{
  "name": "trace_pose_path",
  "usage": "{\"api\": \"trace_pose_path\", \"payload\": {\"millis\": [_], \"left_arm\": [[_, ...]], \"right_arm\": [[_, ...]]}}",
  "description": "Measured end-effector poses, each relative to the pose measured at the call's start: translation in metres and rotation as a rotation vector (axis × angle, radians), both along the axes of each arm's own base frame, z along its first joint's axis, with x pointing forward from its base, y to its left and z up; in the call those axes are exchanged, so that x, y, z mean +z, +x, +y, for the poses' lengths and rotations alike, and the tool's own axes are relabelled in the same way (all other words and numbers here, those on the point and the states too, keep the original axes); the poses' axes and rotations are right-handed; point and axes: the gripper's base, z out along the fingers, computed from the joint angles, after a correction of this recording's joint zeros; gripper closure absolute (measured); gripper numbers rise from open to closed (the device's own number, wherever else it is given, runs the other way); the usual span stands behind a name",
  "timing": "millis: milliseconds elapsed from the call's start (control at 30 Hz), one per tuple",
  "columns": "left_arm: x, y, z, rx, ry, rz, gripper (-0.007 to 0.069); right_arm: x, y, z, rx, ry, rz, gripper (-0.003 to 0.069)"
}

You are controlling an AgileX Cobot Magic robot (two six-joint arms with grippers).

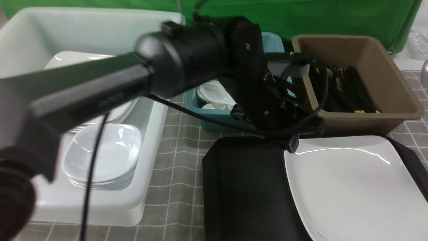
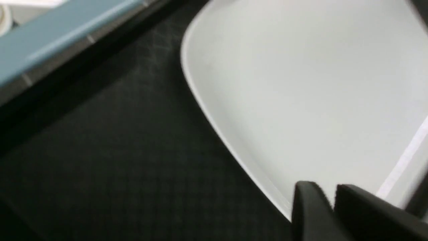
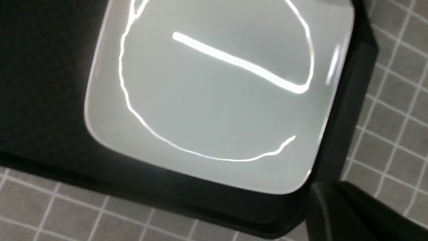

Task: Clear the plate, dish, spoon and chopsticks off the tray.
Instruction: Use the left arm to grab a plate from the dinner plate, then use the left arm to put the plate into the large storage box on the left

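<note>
The large white plate (image 1: pixel 351 190) (image 2: pixel 301 83) (image 3: pixel 214 110) lies on the right half of the black tray (image 1: pixel 247 187) (image 2: pixel 117 150) (image 3: pixel 40 67); nothing else shows on the tray. My left arm (image 1: pixel 187 57) reaches across to the plate's far left corner. The left gripper (image 2: pixel 331 193) hangs over the plate's rim, its fingers a narrow gap apart with nothing between them. My right gripper (image 3: pixel 326 192) is shut and empty, just off the tray's corner. Black chopsticks (image 1: pixel 344 90) lie in the brown tub, white spoons (image 1: pixel 214 93) in the teal tub, small dishes (image 1: pixel 103 157) in the white tub.
A big white tub (image 1: pixel 150 140) stands at the left, a teal tub (image 1: pixel 214 117) behind the tray and a brown tub (image 1: pixel 384 73) at the back right. A grey checked cloth (image 1: pixel 180 150) covers the table. My left arm's cable (image 1: pixel 90 187) hangs over the white tub.
</note>
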Motion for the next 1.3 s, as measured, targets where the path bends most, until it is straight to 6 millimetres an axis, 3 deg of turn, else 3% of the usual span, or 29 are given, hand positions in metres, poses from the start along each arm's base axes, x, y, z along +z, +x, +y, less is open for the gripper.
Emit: {"api": "trace_pose_path", "payload": {"millis": [300, 467, 600, 733, 800, 867, 900, 933, 1067, 1233, 1300], "left_arm": [[-0.070, 0.027, -0.018, 0.048, 0.017, -0.031, 0.0126], [-0.092, 0.035, -0.024, 0.083, -0.022, -0.058, 0.0085], [-0.094, 0.038, -0.029, 0.065, -0.058, -0.091, 0.0088], [-0.098, 0.038, -0.032, 0.029, -0.080, -0.101, 0.0160], [-0.099, 0.038, -0.033, 0.022, -0.081, -0.107, 0.0232], [-0.100, 0.039, -0.032, 0.022, -0.079, -0.107, 0.0318], [-0.101, 0.040, -0.031, 0.031, -0.084, -0.102, 0.0413], [-0.100, 0.041, -0.031, 0.052, -0.099, -0.085, 0.0451], [-0.089, 0.036, -0.030, 0.050, -0.110, -0.043, 0.0471], [-0.054, 0.024, -0.025, -0.005, -0.104, -0.018, 0.0534], [-0.014, 0.015, -0.016, -0.041, -0.113, -0.071, 0.0575]], "right_arm": [[-0.009, -0.003, 0.011, 0.099, 0.088, 0.048, 0.0635], [-0.008, -0.005, 0.010, 0.103, 0.089, 0.036, 0.0635], [-0.003, -0.008, 0.010, 0.106, 0.099, -0.007, 0.0635], [0.003, -0.011, 0.008, 0.114, 0.112, -0.068, 0.0635], [0.005, -0.013, 0.008, 0.118, 0.115, -0.086, 0.0635], [0.006, -0.013, 0.008, 0.120, 0.116, -0.092, 0.0635], [0.007, -0.014, 0.008, 0.120, 0.116, -0.096, 0.0635], [0.007, -0.014, 0.008, 0.119, 0.118, -0.099, 0.0635], [0.008, -0.015, 0.007, 0.109, 0.123, -0.102, 0.0635], [0.013, -0.015, 0.010, 0.105, 0.160, -0.111, 0.0635], [0.026, -0.016, 0.014, 0.113, 0.214, -0.139, 0.0635]]}}
